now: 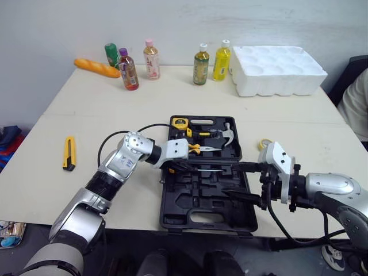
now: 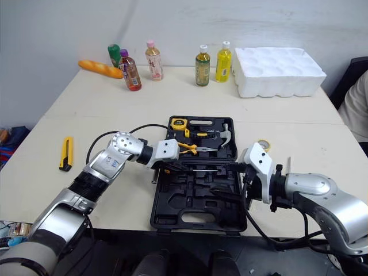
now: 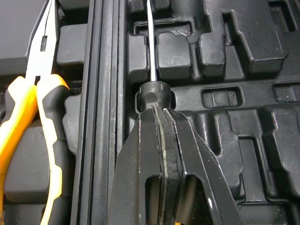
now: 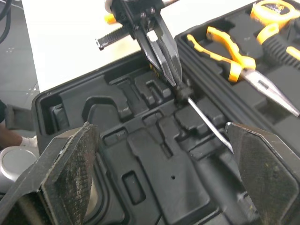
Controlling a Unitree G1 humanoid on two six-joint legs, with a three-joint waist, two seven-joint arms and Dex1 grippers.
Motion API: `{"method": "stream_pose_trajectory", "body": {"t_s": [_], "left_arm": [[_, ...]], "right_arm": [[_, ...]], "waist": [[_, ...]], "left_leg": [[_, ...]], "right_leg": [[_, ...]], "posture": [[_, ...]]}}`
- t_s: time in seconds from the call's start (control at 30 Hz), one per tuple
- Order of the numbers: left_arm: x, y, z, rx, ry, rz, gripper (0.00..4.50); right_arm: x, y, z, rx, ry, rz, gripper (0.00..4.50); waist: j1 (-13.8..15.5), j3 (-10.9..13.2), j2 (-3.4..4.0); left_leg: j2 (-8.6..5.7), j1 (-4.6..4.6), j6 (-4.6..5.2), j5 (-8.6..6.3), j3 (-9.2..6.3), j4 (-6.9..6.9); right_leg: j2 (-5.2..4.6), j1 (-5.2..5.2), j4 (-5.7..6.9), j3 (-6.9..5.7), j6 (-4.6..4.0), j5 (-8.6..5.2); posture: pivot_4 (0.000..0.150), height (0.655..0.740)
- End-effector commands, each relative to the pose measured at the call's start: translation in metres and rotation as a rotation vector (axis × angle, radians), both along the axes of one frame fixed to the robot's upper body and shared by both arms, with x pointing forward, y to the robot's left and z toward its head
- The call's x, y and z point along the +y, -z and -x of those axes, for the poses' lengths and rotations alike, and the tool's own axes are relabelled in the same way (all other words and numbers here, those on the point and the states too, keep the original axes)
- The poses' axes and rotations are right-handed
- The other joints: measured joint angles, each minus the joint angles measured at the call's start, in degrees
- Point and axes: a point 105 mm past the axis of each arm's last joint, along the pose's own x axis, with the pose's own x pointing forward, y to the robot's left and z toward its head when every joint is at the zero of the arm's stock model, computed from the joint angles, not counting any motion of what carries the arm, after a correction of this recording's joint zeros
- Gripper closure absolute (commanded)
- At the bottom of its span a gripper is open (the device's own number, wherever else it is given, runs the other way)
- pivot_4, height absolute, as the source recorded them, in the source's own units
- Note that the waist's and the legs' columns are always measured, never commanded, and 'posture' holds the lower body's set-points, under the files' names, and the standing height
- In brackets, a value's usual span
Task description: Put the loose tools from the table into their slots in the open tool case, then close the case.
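The black tool case (image 1: pixel 172 221) lies open on the table's near side. Its far half holds a yellow tape measure (image 1: pixel 180 122), yellow-handled pliers (image 1: pixel 198 149) and a hammer (image 1: pixel 225 133). My left gripper (image 1: pixel 188 166) is shut, empty, at the black handle (image 3: pixel 154 91) of a thin screwdriver (image 1: pixel 215 169), which lies along a slot in the near half beside the hinge. The shaft (image 4: pixel 206 124) points toward my right gripper (image 1: pixel 241 181), which hovers open over the case's right side with nothing between its fingers (image 4: pixel 70 173). A yellow utility knife (image 1: pixel 69 153) lies loose on the table at the left.
A yellow tape roll (image 1: pixel 264 142) sits just beyond my right gripper. Several bottles (image 1: pixel 151 60), a bread loaf (image 1: pixel 96 68) and a white foam tray (image 1: pixel 276 69) line the far edge. A person (image 1: pixel 356 103) sits at the right edge.
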Motion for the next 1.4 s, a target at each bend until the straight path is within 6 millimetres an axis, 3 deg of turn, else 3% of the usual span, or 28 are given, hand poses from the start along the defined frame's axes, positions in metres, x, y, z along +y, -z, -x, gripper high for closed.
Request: {"method": "stream_pose_trajectory", "body": {"t_s": [0.03,0.1,0.13,0.23,0.33,0.4,0.5,0.53,0.63,0.73,0.8,0.9,0.97,1.07,1.1,1.23,1.33,1.4], "left_arm": [[0.027,0.049,0.001,0.129,-0.138,-0.108,4.43],[0.023,0.034,0.001,0.108,-0.123,-0.008,4.43],[0.023,0.009,-0.002,0.106,-0.161,0.141,4.43],[0.052,-0.04,-0.002,0.147,-0.298,0.45,3.61],[0.083,-0.063,0.017,0.195,-0.364,0.592,2.28],[0.123,-0.067,0.035,0.202,-0.494,0.651,1.6],[0.173,-0.052,0.057,0.16,-0.715,0.602,0.23],[0.191,-0.049,0.065,0.152,-0.797,0.607,0.04],[0.241,-0.049,0.094,0.129,-0.998,0.642,0.04],[0.293,-0.046,0.127,0.074,-1.192,0.597,0.04],[0.314,-0.046,0.141,0.034,-1.286,0.578,0.04],[0.343,-0.044,0.149,-0.027,-1.418,0.552,0.04],[0.353,-0.039,0.15,-0.039,-1.464,0.529,0.04],[0.356,-0.032,0.149,-0.043,-1.482,0.501,0.04],[0.356,-0.03,0.148,-0.047,-1.487,0.499,0.04],[0.355,-0.031,0.143,-0.057,-1.479,0.502,0.04],[0.341,-0.035,0.132,-0.033,-1.42,0.527,0.04],[0.31,-0.043,0.121,0.012,-1.295,0.572,0.04]], "right_arm": [[-0.001,-0.008,0.001,-0.061,0.001,0.025,0.0],[-0.002,-0.009,0.001,-0.069,0.01,0.029,0.0],[-0.006,-0.012,0.001,-0.069,0.027,0.012,0.0],[-0.023,-0.022,0.006,-0.05,0.08,-0.035,0.0],[-0.048,-0.024,0.013,-0.039,0.153,-0.012,0.0],[-0.082,-0.025,0.015,-0.024,0.265,0.014,0.0],[-0.124,-0.024,0.022,-0.009,0.399,0.052,0.0],[-0.139,-0.023,0.025,-0.003,0.445,0.067,0.0],[-0.17,-0.022,0.035,0.016,0.533,0.093,0.0],[-0.202,-0.016,0.043,0.042,0.617,0.153,0.0],[-0.219,-0.012,0.046,0.052,0.655,0.189,0.0],[-0.239,-0.012,0.044,0.038,0.705,0.206,0.0],[-0.248,-0.014,0.042,0.028,0.717,0.212,0.0],[-0.251,-0.015,0.04,0.023,0.706,0.222,0.0],[-0.252,-0.016,0.04,0.019,0.703,0.221,0.0],[-0.249,-0.016,0.036,0.008,0.69,0.207,0.0],[-0.232,-0.009,0.031,-0.015,0.672,0.144,0.0],[-0.212,-0.007,0.031,-0.047,0.629,0.128,0.0]], "waist": [[0.0,0.0,0.0],[-0.1,0.0,-0.01],[-0.1,0.1,-0.01],[-0.6,0.6,-0.18],[-1.3,1.0,-0.26],[-1.4,1.0,-0.25],[-1.4,1.1,-0.2],[-1.4,1.1,-0.17],[-1.2,1.7,-0.47],[-1.2,1.9,-0.51],[-1.3,2.0,-0.45],[-1.1,2.1,0.02],[-1.2,2.2,0.06],[-1.4,2.1,0.05],[-1.4,2.1,0.05],[-1.5,2.1,0.04],[-1.4,2.1,0.02],[-1.4,2.1,0.01]], "left_leg": [[0.0,0.0,0.01,0.01,0.0,-0.04],[0.0,-0.02,0.02,0.03,0.01,-0.11],[0.0,-0.02,0.01,0.03,0.01,-0.15],[0.0,-0.3,-0.05,0.12,0.01,-0.33],[0.0,-1.15,-0.7,0.53,-0.06,-0.39],[0.0,-1.39,-0.84,0.68,-0.08,-0.52],[0.0,-1.3,-0.76,0.62,-0.05,-0.63],[-0.01,-1.21,-0.69,0.57,-0.05,-0.6],[-0.02,-0.98,-0.13,0.18,-0.06,-0.54],[-0.01,-1.01,-0.47,0.22,-0.06,-0.58],[0.0,-1.0,-0.51,0.24,-0.01,-0.69],[0.0,-1.03,-0.5,0.22,0.04,-0.72],[0.0,-1.08,-0.51,0.23,0.1,-0.78],[0.0,-1.08,-0.58,0.26,0.12,-1.0],[0.0,-1.07,-0.61,0.28,0.13,-1.15],[0.0,-1.1,-0.53,0.49,0.16,-1.51],[0.01,-1.13,-0.62,0.56,0.16,-1.61],[0.03,-1.16,-0.69,0.61,0.15,-1.6]], "right_leg": [[-0.01,0.0,-0.02,0.0,-0.02,-0.01],[-0.01,-0.03,-0.09,0.0,-0.07,-0.04],[-0.01,-0.05,-0.13,0.0,-0.06,-0.03],[-0.01,-0.37,-0.17,-0.03,0.26,0.15],[0.02,-1.36,0.1,-0.23,0.29,0.16],[0.06,-1.59,0.31,-0.32,0.27,0.15],[0.06,-1.5,0.27,-0.42,0.27,0.14],[0.05,-1.35,0.16,-0.45,0.27,0.14],[-0.02,-0.92,-0.39,-0.44,0.35,0.19],[-0.13,-0.94,-0.46,-0.48,-0.17,0.12],[-0.14,-0.97,-0.63,-0.46,-0.71,-0.03],[-0.22,-0.99,-0.7,-0.46,-0.73,-0.04],[-0.24,-1.08,-0.68,-0.46,-0.73,-0.03],[-0.24,-1.21,-0.64,-0.48,-0.68,0.0],[-0.23,-1.27,-0.65,-0.49,-0.07,0.33],[-0.22,-1.5,-0.64,-0.53,-0.07,0.32],[-0.19,-1.58,-0.6,-0.56,-0.1,0.31],[-0.16,-1.61,-0.53,-0.59,-0.1,0.31]], "posture": [[0.15,0.74],[0.15,0.74],[0.15,0.74],[0.15,0.74],[0.15,0.74],[0.15,0.74],[0.15,0.74],[0.15,0.74],[0.15,0.74],[0.15,0.74],[0.15,0.74],[0.15,0.74],[0.15,0.74],[0.15,0.74],[0.15,0.74],[0.15,0.74],[0.15,0.74],[0.15,0.74]]}}
